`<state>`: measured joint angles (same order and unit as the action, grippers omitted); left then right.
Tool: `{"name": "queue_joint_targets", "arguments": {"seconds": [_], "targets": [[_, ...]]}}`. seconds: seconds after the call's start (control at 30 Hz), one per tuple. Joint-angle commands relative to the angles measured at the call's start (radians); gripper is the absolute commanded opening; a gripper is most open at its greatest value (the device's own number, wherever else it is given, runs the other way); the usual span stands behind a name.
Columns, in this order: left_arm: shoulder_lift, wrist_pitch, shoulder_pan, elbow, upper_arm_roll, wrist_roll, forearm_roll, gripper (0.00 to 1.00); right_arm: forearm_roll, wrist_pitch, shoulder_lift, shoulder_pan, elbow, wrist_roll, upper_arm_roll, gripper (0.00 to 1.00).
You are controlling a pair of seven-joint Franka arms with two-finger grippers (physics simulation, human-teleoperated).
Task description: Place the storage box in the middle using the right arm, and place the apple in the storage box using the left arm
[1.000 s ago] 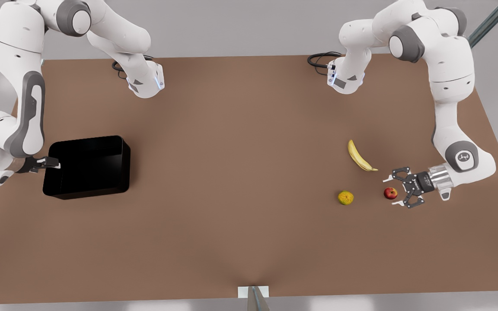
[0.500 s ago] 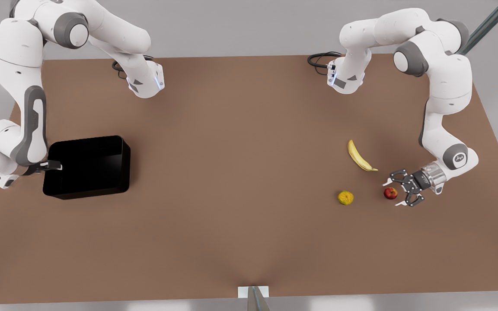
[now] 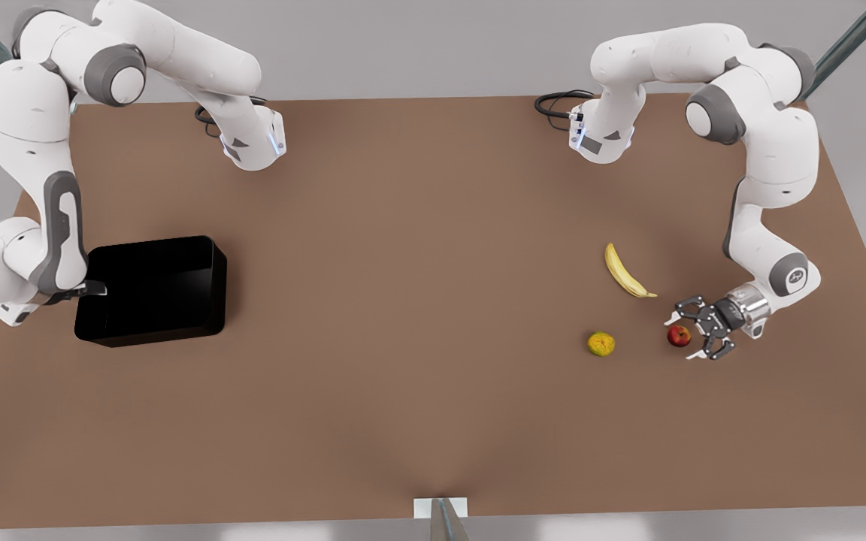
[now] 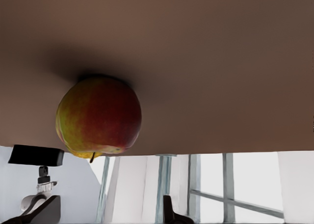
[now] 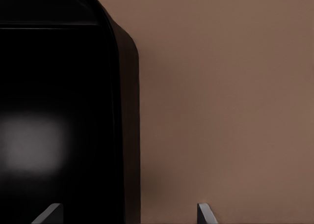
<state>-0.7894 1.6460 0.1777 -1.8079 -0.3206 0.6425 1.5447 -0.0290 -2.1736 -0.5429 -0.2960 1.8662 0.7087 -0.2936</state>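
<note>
Front view: storage box [image 3: 151,289] at table's [image 3: 403,300] left side, right gripper [image 3: 91,288] fingers spread astride its outer wall | left gripper [image 3: 688,330] spread, just beside apple [image 3: 679,336] | bumpy yellow fruit [image 3: 601,344] near apple, banana [image 3: 627,273] behind | middle bare

You are looking down on a plain matte brown tabletop [image 3: 418,315] that spans nearly the whole front view, evenly lit, with soft shadows. Behind its far edge you see a flat pale grey wall [image 3: 418,45]. Dark green-grey metal struts [image 3: 850,37] slant across the upper corners. At the near edge sits a small white bracket [image 3: 440,507]. From the left wrist view, you can see grey-green window frames [image 4: 225,189] beyond the table edge.
</note>
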Motion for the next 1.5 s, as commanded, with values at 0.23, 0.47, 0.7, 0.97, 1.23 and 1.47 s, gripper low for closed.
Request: {"name": "queue_joint_targets", "arguments": {"seconds": [0.23, 0.47, 0.7, 0.97, 1.23, 1.47], "targets": [[-0.039, -0.063, 0.019, 0.005, 0.000, -0.099, -0.009, 1.00, 0.000, -0.017, -0.031, 0.000, -0.002, 0.035, 0.004, 0.33], [-0.060, -0.018, 0.020, 0.024, -0.020, -0.067, 0.009, 1.00, 0.000, -0.014, -0.034, -0.002, -0.004, 0.089, 0.004, 0.21], [-0.068, -0.003, 0.020, 0.018, -0.009, -0.081, 0.009, 1.00, -0.060, -0.006, -0.031, -0.003, -0.010, 0.166, 0.004, 0.21], [-0.068, 0.017, 0.020, 0.013, 0.008, -0.087, 0.028, 1.00, -0.130, 0.474, 0.110, 0.225, -0.214, -0.092, 0.024, 0.21], [-0.094, 0.048, 0.020, 0.013, 0.008, -0.109, 0.058, 1.00, -0.267, 0.471, 0.000, 0.790, -0.429, -0.896, 0.099, 0.21], [-0.094, 0.037, 0.022, -0.004, 0.017, -0.098, 0.094, 0.97, -0.292, 0.285, -0.118, 0.796, -0.478, -0.992, 0.252, 0.21]]}}
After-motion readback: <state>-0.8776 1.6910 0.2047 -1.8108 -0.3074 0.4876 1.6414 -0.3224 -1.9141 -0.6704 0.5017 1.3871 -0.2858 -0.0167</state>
